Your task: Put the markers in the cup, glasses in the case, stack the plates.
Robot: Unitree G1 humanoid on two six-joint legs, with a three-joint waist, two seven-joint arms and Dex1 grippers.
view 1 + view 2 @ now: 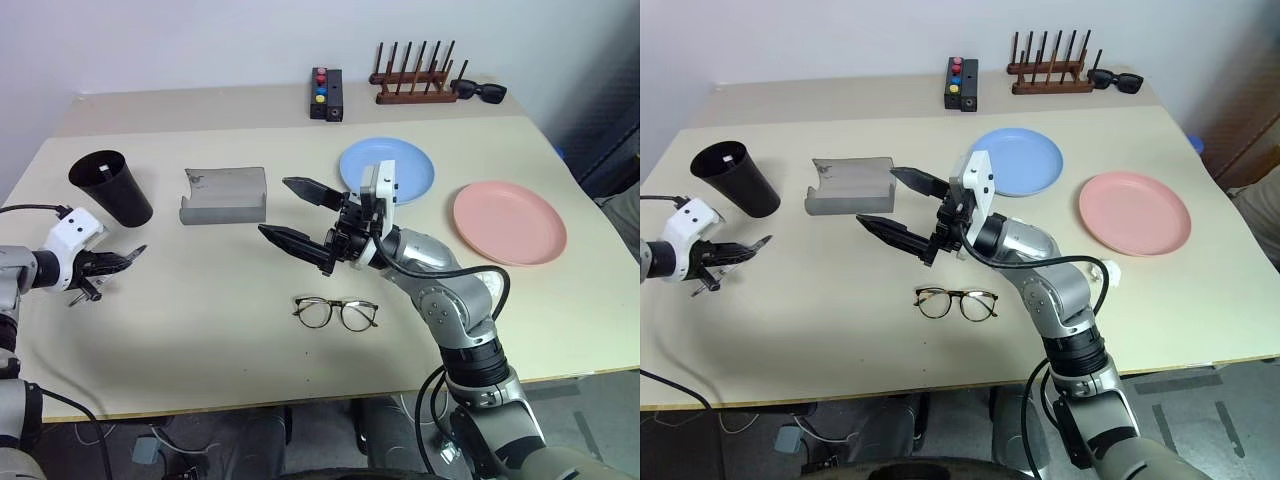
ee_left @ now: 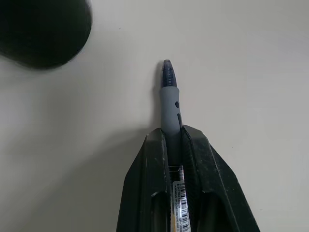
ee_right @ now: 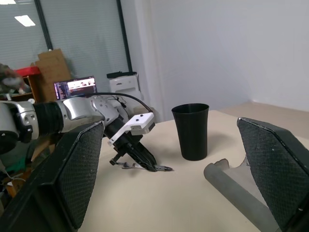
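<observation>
Black fingers of the left tool [image 2: 173, 145] are clamped on one marker [image 2: 169, 99], low over the surface [image 1: 200, 330] near the cup [image 1: 112, 186]. Right tool [image 1: 300, 215] hangs level above the surface with jaws spread wide, holding nothing. Counted: one glasses [image 1: 336, 312] on the surface, one open case [image 1: 223, 195], two plates, blue [image 1: 386, 169] and pink [image 1: 509, 222], apart.

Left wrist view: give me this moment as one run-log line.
left end effector: shut on marker at table level | cup: upright beside it | right end effector: open, above table | glasses: untouched
</observation>
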